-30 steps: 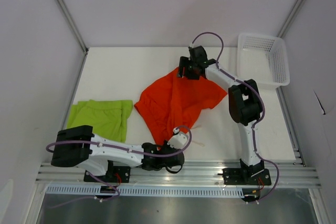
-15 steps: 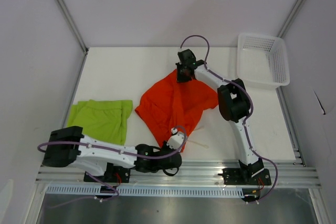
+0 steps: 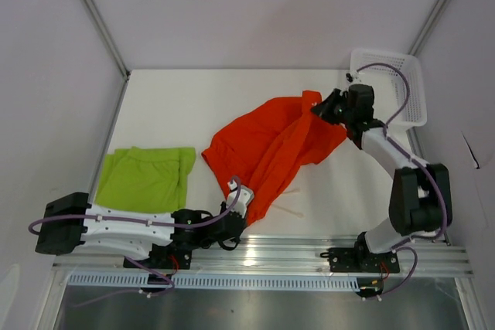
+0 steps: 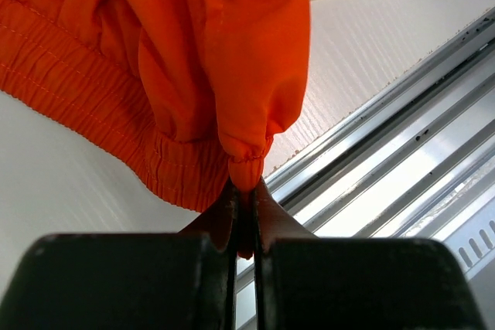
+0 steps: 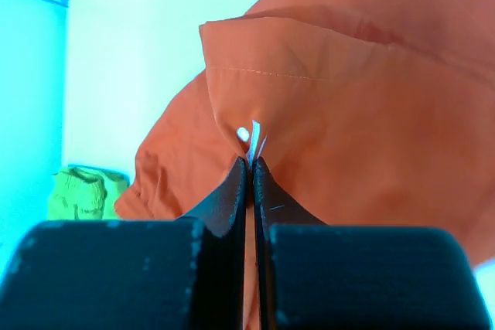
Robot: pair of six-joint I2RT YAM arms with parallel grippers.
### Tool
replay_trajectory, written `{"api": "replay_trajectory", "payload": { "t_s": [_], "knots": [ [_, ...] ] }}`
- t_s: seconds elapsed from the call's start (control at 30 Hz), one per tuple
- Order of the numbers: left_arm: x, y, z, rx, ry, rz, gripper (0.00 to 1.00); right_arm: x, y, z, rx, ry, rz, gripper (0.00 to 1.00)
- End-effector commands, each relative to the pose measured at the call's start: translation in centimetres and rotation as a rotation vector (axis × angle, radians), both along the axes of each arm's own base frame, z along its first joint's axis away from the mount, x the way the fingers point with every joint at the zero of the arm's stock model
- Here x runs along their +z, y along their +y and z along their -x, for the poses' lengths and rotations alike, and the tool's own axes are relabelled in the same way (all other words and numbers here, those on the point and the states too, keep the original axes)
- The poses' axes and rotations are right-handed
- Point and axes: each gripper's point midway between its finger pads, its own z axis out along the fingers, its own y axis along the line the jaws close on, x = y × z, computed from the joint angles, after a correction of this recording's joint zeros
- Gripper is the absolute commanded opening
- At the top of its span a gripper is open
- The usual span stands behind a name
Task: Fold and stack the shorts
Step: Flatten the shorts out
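The orange-red shorts hang stretched between both grippers in the middle of the table. My left gripper is shut on a hem corner at the near side, and the left wrist view shows that corner of the orange shorts pinched at the gripper. My right gripper is shut on the far right edge. In the right wrist view the gripper pinches the orange shorts beside a small white tag. The lime green shorts lie folded at the near left, away from both grippers.
A white mesh basket stands at the far right corner, just behind the right wrist. A white drawstring trails on the table near the front metal rail. The side walls slope in at left and right.
My right gripper has shut on the far edge of the orange shorts and swung right toward the basket, pulling the cloth out. My left arm stayed nearly in place with its corner.
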Motion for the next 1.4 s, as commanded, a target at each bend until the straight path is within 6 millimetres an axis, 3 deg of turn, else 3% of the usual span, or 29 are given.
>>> {"api": "replay_trajectory", "payload": {
  "t_s": [0.0,0.03,0.1,0.17,0.2,0.23,0.27,0.3,0.37,0.43,0.53,0.7,0.8,0.83,0.87,1.0,1.17,1.37],
  "knots": [
    [-0.2,-0.7,0.1,0.011,0.022,0.041,0.0,1.1,-0.1,3.1,0.019,-0.055,-0.076,0.0],
    [-0.3,-0.9,0.1,0.012,0.022,0.049,0.0,0.9,-0.7,4.7,0.006,-0.026,-0.056,0.0],
    [-0.7,-0.8,0.3,0.003,0.028,0.045,0.0,-3.3,-1.7,8.1,-0.018,0.106,0.017,0.01],
    [-0.9,-0.8,0.3,-0.003,0.026,0.038,0.0,-4.6,-2.7,10.2,-0.045,0.157,0.06,0.11],
    [-1.0,-0.7,0.2,-0.002,0.023,0.033,0.0,-6.9,-3.6,12.0,-0.064,0.22,0.103,0.2],
    [-1.0,-0.7,0.2,-0.006,0.022,0.029,0.0,-7.5,-4.2,12.8,-0.08,0.237,0.12,0.29],
    [-1.2,-0.6,0.3,-0.01,0.022,0.019,0.0,-7.0,-4.8,13.3,-0.106,0.222,0.132,0.44],
    [-1.3,-0.6,0.3,-0.015,0.022,0.016,0.0,-7.5,-6.0,13.9,-0.147,0.236,0.166,0.51],
    [-1.3,-0.6,0.4,-0.029,0.019,0.018,0.0,-6.1,-7.0,14.1,-0.181,0.193,0.195,0.66],
    [-1.3,-0.6,0.6,-0.041,0.015,0.017,0.0,-4.8,-7.9,13.9,-0.211,0.166,0.229,0.72],
    [-1.4,-0.5,0.7,-0.044,0.013,0.016,0.0,-3.0,-8.1,13.0,-0.224,0.131,0.233,0.74],
    [-1.4,-0.5,1.3,-0.071,0.015,0.024,0.0,-2.7,-9.0,10.8,-0.252,0.136,0.229,0.72],
    [-1.4,-0.3,1.4,-0.073,0.012,0.016,0.0,-3.8,-9.8,9.2,-0.267,0.18,0.23,0.72],
    [-1.5,-0.2,1.4,-0.069,0.014,0.012,0.0,-5.0,-9.9,8.7,-0.263,0.214,0.233,0.71],
    [-1.7,-0.1,1.4,-0.067,0.015,0.005,0.0,-5.4,-10.8,8.3,-0.282,0.23,0.22,0.69],
    [-1.8,-0.1,1.4,-0.065,0.021,0.007,0.0,-6.8,-10.4,7.0,-0.247,0.269,0.028,0.54],
    [-2.1,-0.2,1.6,-0.066,0.018,-0.004,0.0,-8.5,-10.1,6.2,-0.245,0.309,-0.047,0.57],
    [-2.3,0.0,1.6,-0.06,0.018,-0.014,0.0,-9.1,-10.1,5.6,-0.2,0.261,-0.029,0.6]
  ]
}}
